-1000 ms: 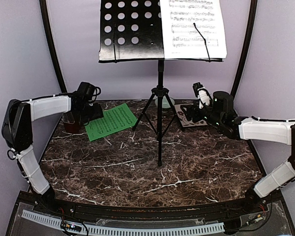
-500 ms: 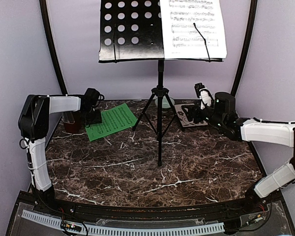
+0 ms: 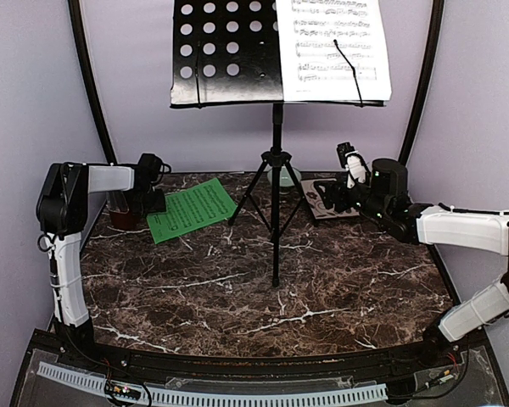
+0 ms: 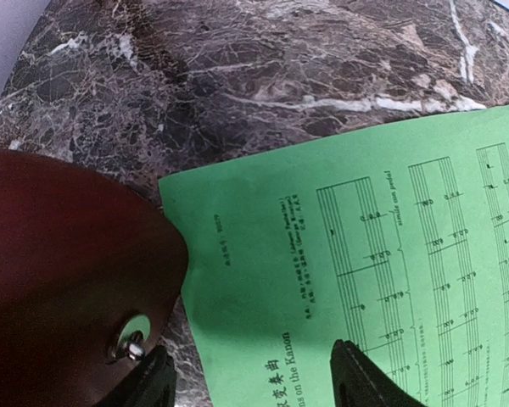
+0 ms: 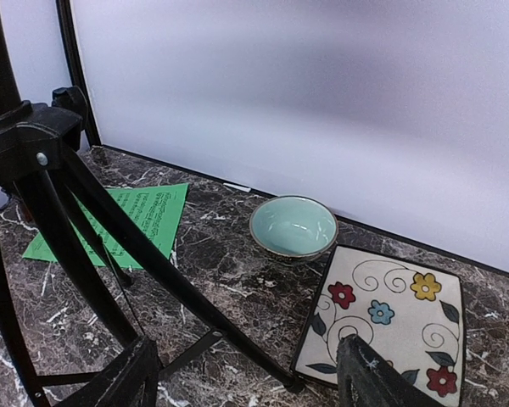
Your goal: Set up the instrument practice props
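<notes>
The black music stand (image 3: 276, 212) rises mid-table on its tripod, and a white sheet (image 3: 331, 42) rests on the right half of its perforated desk (image 3: 229, 51). A green sheet (image 3: 191, 209) lies flat on the marble at the left. Beside it stands the dark red-brown metronome (image 3: 123, 216). My left gripper (image 3: 153, 199) hovers open over the green sheet's (image 4: 390, 254) left corner, with the metronome (image 4: 59, 280) next to its left finger (image 4: 148, 381). My right gripper (image 5: 246, 381) stands open and empty, right of the stand's legs (image 5: 110, 246).
A pale green bowl (image 5: 293, 225) sits behind the stand near the back wall. A cream flowered tile (image 5: 390, 314) lies to its right, under my right gripper's right finger. Two dark arched bars (image 3: 89, 85) flank the table's back corners.
The left arm's elbow has lifted and swung inward, while its gripper moved down and sideways to just above the green sheet's left end and closed slightly. The right gripper has stayed almost still.
</notes>
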`<state>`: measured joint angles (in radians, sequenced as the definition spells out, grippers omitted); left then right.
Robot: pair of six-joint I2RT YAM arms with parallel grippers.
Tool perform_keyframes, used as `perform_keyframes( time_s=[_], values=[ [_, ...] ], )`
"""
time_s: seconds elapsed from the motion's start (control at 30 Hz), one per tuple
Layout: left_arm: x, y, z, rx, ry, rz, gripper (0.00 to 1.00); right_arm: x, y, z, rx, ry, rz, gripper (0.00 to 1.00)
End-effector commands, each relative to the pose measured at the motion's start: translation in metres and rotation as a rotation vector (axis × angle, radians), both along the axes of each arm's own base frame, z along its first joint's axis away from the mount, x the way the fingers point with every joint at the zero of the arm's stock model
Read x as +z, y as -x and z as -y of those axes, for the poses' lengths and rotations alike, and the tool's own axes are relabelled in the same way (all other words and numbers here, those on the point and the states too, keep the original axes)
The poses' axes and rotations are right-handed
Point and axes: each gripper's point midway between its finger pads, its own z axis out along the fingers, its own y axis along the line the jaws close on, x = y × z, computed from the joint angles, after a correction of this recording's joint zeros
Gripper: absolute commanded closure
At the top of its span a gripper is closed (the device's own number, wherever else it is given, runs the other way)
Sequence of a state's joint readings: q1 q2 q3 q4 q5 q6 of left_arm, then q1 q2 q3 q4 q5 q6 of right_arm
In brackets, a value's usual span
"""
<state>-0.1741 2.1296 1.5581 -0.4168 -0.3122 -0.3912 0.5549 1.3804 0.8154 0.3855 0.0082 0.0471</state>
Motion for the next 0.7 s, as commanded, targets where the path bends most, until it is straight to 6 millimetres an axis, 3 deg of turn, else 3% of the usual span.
perform_keyframes(
  time_s=[0.0, 0.13, 0.27, 0.37, 0.5, 0.67],
  values=[
    [0.015, -0.014, -0.026, 0.029, -0.043, 0.042, 0.35, 0.013, 0.003, 0.001, -0.004, -0.019, 0.033, 0.27],
    [0.022, -0.021, -0.046, 0.061, -0.074, 0.057, 0.35, 0.012, 0.002, 0.001, -0.007, -0.014, 0.031, 0.27],
    [0.030, -0.033, -0.047, 0.035, -0.095, 0.080, 0.35, 0.012, 0.000, 0.000, -0.008, -0.009, 0.029, 0.27],
    [0.038, -0.044, -0.038, -0.013, -0.062, 0.118, 0.35, 0.011, 0.000, -0.001, -0.004, -0.010, 0.027, 0.27],
    [0.048, -0.065, -0.011, -0.119, 0.040, 0.190, 0.35, 0.011, -0.002, -0.004, 0.007, -0.016, 0.018, 0.27],
    [0.049, -0.092, 0.013, -0.197, 0.099, 0.216, 0.33, 0.013, -0.002, -0.008, 0.018, -0.027, 0.010, 0.27]
  ],
)
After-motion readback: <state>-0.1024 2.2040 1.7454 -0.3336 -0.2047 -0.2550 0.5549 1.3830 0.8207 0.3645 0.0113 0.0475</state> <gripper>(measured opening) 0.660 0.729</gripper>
